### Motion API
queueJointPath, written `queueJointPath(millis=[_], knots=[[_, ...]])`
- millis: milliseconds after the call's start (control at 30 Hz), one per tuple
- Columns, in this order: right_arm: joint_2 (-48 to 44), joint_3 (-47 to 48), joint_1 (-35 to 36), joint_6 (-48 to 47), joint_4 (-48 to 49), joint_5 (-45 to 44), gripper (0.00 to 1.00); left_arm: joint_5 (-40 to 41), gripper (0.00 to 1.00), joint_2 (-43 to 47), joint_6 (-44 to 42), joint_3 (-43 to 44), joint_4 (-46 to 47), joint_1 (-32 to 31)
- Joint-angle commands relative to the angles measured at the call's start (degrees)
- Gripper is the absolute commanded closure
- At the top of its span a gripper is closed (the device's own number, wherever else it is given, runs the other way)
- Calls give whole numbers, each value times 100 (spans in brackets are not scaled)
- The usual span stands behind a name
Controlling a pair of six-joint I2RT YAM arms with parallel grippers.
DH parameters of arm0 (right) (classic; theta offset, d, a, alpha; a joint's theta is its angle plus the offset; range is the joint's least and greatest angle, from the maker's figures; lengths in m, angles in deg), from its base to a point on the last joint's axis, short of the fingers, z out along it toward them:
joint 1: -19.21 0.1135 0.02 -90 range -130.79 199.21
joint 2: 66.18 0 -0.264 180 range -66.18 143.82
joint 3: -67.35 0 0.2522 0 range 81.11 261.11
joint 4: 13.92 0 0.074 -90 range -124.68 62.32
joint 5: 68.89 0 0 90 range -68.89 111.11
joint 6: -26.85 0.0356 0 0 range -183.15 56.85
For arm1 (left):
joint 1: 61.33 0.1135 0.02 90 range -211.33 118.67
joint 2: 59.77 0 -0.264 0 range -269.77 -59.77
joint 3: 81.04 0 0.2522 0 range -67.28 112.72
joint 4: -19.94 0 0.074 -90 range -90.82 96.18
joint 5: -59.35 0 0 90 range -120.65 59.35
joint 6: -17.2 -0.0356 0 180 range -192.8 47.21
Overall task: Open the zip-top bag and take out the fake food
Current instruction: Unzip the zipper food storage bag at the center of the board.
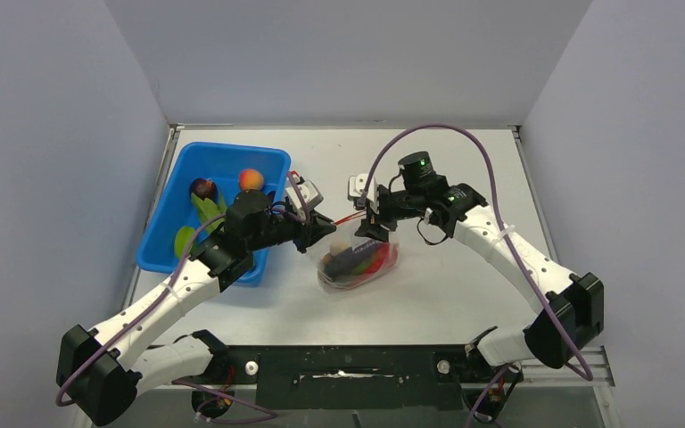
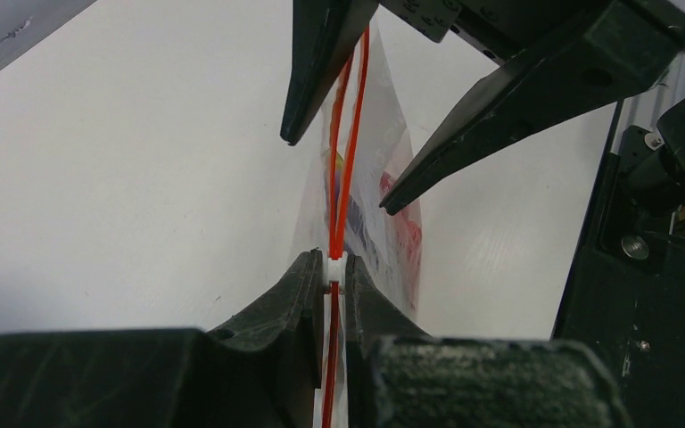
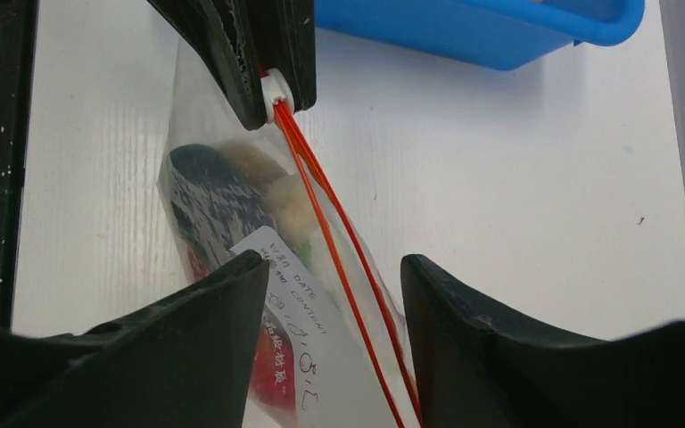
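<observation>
The zip-top bag is resting mid-table, with the fake food pooling in its belly and its orange-red zipper strip rising between the arms. The left end effector is pressing together on the white slider, probably so it can be dragged along the track. The right end effector is straddling the strip's far end with its fingers apart, apparently placed to pinch and anchor that end. A blue bin is sitting just beside the left arm.
</observation>
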Motion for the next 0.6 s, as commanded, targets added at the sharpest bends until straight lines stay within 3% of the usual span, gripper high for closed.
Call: queueJointPath(millis=[0,167,333,400,567], knots=[[-112,222,19,-26,-102,236,48,-118,100,92,94,292,147,11],[-437,-132,-30,207,442,-7,77,-97,100,93,82,272,62,10],[-629,-466,-81,178,554,-51,94,-152,100,182,-94,294,-279,19],[-630,-434,-132,292,529,-77,100,-139,100,278,-205,321,-400,14],[-739,-522,-337,498,656,-241,100,-106,100,401,-386,371,-672,24]])
